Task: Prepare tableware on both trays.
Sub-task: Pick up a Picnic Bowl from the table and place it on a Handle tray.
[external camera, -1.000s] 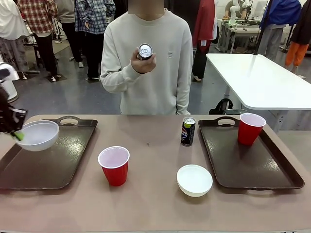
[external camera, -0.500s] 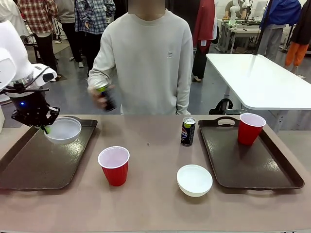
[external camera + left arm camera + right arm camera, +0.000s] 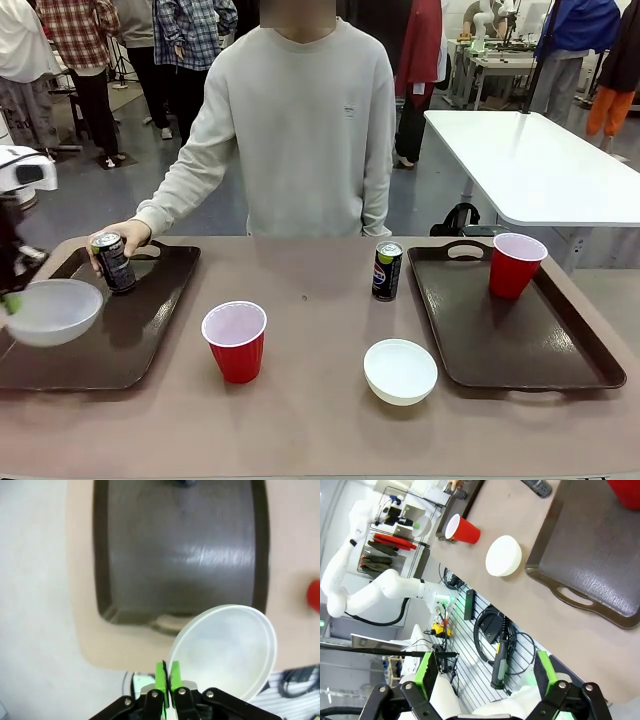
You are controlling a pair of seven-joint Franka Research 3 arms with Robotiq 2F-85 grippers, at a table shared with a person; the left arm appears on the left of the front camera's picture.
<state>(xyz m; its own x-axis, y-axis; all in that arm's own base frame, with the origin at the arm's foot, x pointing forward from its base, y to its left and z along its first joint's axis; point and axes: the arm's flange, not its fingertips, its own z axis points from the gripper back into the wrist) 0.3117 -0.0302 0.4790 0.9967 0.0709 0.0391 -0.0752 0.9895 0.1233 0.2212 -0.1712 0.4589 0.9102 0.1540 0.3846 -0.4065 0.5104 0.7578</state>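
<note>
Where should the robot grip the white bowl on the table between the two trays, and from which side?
Probably the white bowl by its near rim, from above, one finger inside and one outside: it stands upright, mouth open, with a rounded wall.

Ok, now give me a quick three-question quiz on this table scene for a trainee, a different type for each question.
1. True or false: the left gripper is shut on the rim of a bowl.
2. Pick one: what stands on the right tray? A) a red cup B) a white bowl C) a drink can
3. Fill the gap: the person's hand holds a can at the far end of the ____ tray.

Key: 1 true; 2 A; 3 left.
</note>
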